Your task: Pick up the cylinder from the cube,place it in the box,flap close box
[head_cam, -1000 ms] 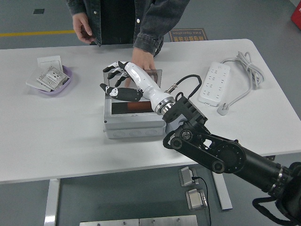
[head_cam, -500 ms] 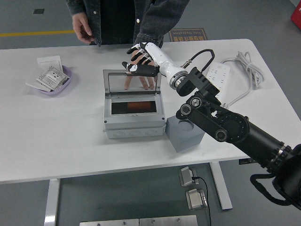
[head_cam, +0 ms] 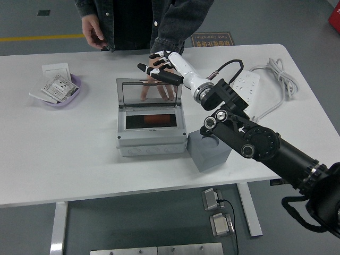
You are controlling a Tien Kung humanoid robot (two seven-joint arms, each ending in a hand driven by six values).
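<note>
White table: robot hand (head_cam: 159, 68), fingers spread, above box (head_cam: 151, 139) holding cylinder (head_cam: 155, 120).

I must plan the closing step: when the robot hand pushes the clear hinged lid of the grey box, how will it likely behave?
The clear hinged lid looks thin and rigid, so it probably swings down easily. Standing upright on the grey box, it may drop once tipped forward. Its glossy surface may be slippery for the robot hand.

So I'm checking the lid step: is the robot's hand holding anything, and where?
Nothing is held. The right hand is open just above the top edge of the raised clear lid; contact cannot be told.
</note>
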